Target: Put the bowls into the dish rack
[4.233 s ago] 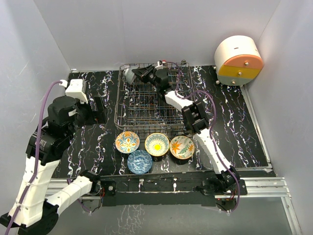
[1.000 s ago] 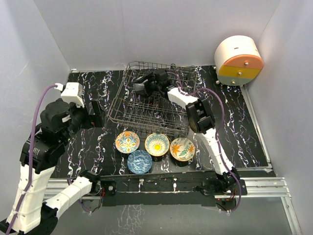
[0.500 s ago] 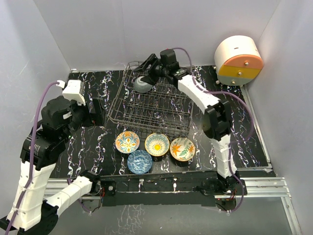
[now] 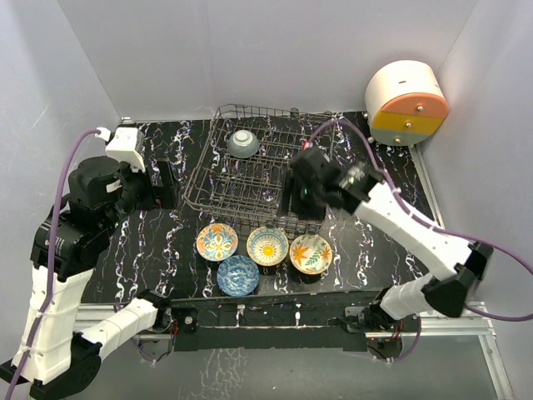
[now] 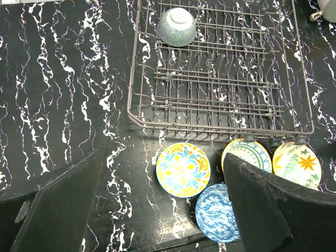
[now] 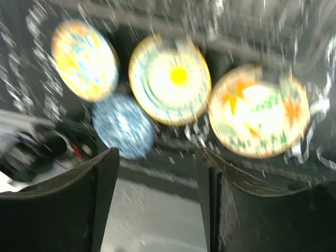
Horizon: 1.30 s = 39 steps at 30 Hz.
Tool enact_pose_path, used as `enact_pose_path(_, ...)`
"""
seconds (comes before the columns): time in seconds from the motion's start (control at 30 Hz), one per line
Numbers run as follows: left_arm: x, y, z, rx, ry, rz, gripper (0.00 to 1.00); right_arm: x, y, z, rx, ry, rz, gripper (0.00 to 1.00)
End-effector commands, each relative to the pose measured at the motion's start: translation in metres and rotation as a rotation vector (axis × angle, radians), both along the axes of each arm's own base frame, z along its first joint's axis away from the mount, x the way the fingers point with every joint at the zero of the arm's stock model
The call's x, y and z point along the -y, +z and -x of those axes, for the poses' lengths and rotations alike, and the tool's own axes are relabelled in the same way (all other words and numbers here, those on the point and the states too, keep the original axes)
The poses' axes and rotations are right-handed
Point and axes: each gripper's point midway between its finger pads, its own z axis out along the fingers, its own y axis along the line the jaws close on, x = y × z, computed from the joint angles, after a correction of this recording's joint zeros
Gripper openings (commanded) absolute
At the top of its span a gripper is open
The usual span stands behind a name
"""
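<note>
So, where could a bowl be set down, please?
The rack is bare right of and nearer than the grey bowl; the table left of it is free. Crowded before its near edge: four bowls.

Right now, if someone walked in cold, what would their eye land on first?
Four painted bowls bunched on the table at the near edge of the dish rack: the orange-blue floral bowl, sunflower bowl, orange-green floral bowl and blue bowl. A grey bowl sits foot-up in the rack's far left corner. The right pincer hangs open above the painted ones.
</note>
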Motion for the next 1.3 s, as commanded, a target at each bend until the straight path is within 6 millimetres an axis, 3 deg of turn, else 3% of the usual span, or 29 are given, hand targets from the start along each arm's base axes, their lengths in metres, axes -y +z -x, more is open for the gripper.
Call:
enact_pose_path(0.0,0.002,0.003,0.004,0.001,-0.012,0.013,0.97,0.041,-0.038,0.081,-0.142,-0.026,0.178,0.60)
enact_pose_path(0.13,0.008,-0.001,0.002,-0.008,-0.031,0.028,0.97,0.034,-0.074,0.129,-0.214,0.042,0.239,0.57)
enact_pose_path(0.2,0.009,-0.002,0.002,-0.006,-0.035,0.037,0.97,0.030,-0.088,0.134,-0.209,0.064,0.296,0.57)
enact_pose_path(0.5,0.007,0.003,0.004,0.017,-0.016,0.063,0.97,0.014,-0.121,0.095,-0.048,0.137,0.422,0.60)
enact_pose_path(0.77,0.001,0.001,0.010,0.022,0.010,0.071,0.97,0.019,-0.158,0.085,0.013,0.237,0.501,0.59)
enact_pose_path(1.0,-0.003,-0.001,0.011,0.022,0.021,0.061,0.97,0.013,-0.171,0.072,0.073,0.278,0.480,0.57)
enact_pose_path(1.27,-0.004,-0.005,0.012,0.015,0.030,0.060,0.97,0.021,-0.192,0.071,0.059,0.289,0.515,0.51)
